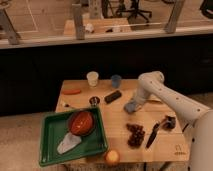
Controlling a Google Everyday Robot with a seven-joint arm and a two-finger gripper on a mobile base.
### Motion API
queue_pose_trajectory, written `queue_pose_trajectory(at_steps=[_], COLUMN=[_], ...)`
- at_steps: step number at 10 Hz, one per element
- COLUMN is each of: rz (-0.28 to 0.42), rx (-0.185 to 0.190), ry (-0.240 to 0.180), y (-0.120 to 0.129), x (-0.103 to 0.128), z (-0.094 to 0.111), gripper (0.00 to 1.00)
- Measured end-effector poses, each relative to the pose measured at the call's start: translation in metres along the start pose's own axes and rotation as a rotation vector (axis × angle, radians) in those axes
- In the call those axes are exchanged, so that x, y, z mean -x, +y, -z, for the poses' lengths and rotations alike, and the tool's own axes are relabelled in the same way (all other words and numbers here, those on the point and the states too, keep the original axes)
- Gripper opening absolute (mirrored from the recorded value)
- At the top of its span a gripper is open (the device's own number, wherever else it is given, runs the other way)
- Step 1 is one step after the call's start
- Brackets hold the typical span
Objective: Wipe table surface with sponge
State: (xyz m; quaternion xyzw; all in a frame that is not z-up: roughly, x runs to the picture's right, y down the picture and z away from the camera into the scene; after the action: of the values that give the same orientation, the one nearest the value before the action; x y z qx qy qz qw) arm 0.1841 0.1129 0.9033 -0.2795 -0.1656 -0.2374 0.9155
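- Pale blue-grey soft rectangular sponge point(130, 107) is seen near the middle of the light tan wooden tabletop point(167, 142), just beside the black rectangular bar point(113, 96).
- The pincer point(133, 103) of the white arm is set directly above the sponge, touching it, with no sideways gap.
- Whether the pincer is clamped on the sponge cannot be told.
- The sponge's long axis cannot be made out.

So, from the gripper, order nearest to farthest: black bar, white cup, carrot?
The gripper is down at the sponge, right of centre on the table.
1. black bar, just beside it, picture-left.
2. white cup, back edge.
3. carrot, far picture-left edge.
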Motion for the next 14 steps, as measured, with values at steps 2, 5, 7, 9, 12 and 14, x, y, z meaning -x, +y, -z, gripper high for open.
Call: queue_pose_trajectory(at_steps=[2, 5, 7, 9, 12, 14], rz=[0.04, 0.137, 0.191, 0.224, 0.211, 0.174], rx=[0.003, 0.013, 0.017, 0.017, 0.022, 0.024], ry=[-0.008, -0.033, -0.05, -0.078, -0.079, -0.062], y=[-0.017, -0.033, -0.028, -0.007, 0.019, 0.039], x=[0.019, 0.061, 0.082, 0.097, 0.088, 0.066], z=[-0.006, -0.013, -0.013, -0.009, -0.003, 0.001], gripper=[0.0, 0.0, 0.0, 0.0, 0.0, 0.0])
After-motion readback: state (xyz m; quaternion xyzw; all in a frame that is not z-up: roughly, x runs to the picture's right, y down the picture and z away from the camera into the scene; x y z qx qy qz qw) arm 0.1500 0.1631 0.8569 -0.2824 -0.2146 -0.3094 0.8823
